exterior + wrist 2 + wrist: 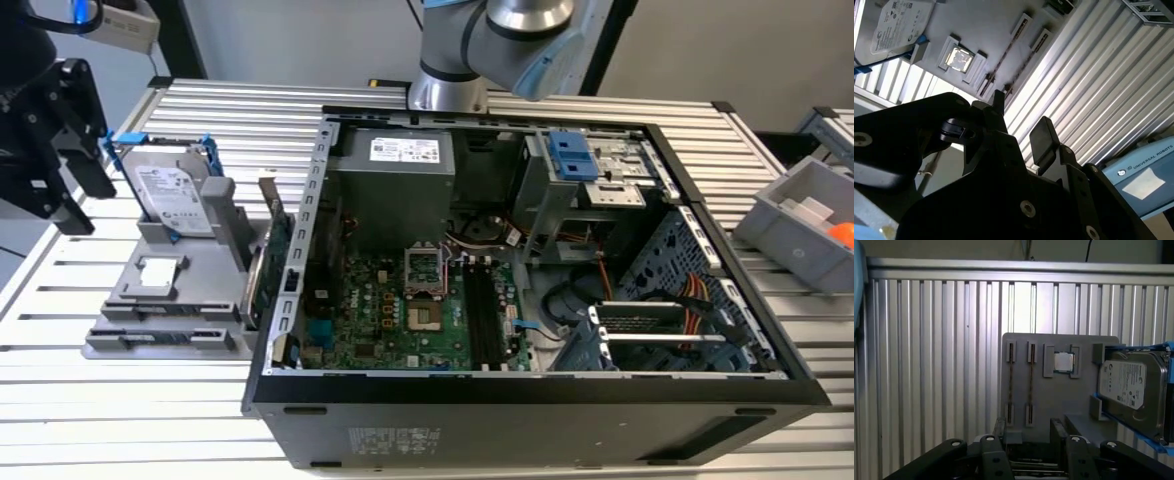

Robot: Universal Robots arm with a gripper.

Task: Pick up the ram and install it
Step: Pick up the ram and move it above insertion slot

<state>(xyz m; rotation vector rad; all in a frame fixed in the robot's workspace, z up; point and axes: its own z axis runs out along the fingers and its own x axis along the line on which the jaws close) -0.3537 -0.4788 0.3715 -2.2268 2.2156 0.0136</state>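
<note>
Free slatted table (929,365) beyond one end of grey holder (1054,405), hard drive (1126,385) upright at other, computer case (534,420) close alongside.

Matt black hand (1020,116), ribbed metal table (929,365)

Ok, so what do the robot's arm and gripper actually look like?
The arm is silver-grey tube with rounded joints and a light blue joint cap. The gripper is matte black and angular, with two blocky fingers and small silver screws.

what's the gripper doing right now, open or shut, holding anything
Gripper: open, holding nothing; its fingers stand apart with nothing between them. The ram sticks sit in the gray holder.
</note>
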